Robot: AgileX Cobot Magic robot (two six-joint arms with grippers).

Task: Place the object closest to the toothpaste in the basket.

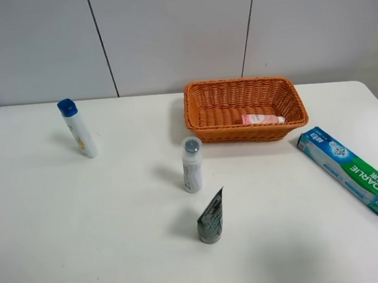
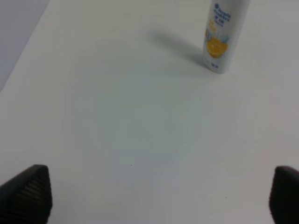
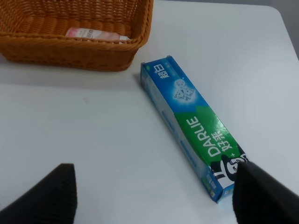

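The green and blue Darlie toothpaste box (image 1: pixel 348 170) lies flat on the white table at the right; it also shows in the right wrist view (image 3: pixel 190 123). The orange wicker basket (image 1: pixel 200 114) stands at the back centre, next to the box's far end. A small pink tube (image 1: pixel 262 118) lies inside it, also seen in the right wrist view (image 3: pixel 93 34). My right gripper (image 3: pixel 154 196) is open and empty, over the table just in front of the toothpaste box. My left gripper (image 2: pixel 155 196) is open and empty over bare table. Neither gripper shows in the exterior view.
A white bottle with a blue cap (image 1: pixel 78 128) stands at the back left, also in the left wrist view (image 2: pixel 223 37). A white bottle with a grey cap (image 1: pixel 191 165) stands mid-table. A grey tube (image 1: pixel 211 218) stands on its cap in front of it.
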